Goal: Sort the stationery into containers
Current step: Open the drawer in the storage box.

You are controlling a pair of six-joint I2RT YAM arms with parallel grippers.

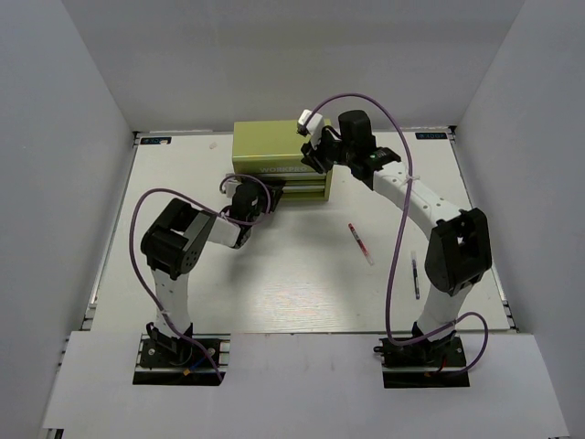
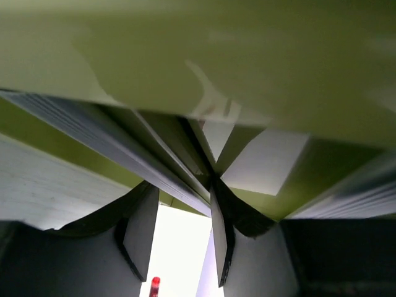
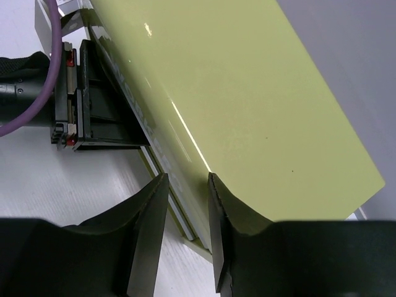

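**Both arms at the tool chest, two pens out on the surface**

I'm looking at a white surface (image 1: 274, 293) boxed in by plain grey walls. The olive yellow-green tool chest (image 1: 270, 146) sits toward the far edge, roughly centred.

My left gripper (image 2: 180, 198) is pushed in at the chest's front, low on its left half. From its wrist camera the jaws stand apart, with white surface showing through the gap. Their tips are right up against the chest's underside edges, and I can't tell whether they touch anything there.

My right gripper (image 3: 187, 182) hangs over the chest's front right corner. Its jaws are spread too, and through the gap I see the chest's long front edge. Nothing is pinched between them.

Two pens lie loose to the right, well apart from the chest. The thin red-white pen (image 1: 359, 242) lies at a slant near the middle. The thin dark blue pen (image 1: 416, 275) is nearer to me, just beside the right arm.
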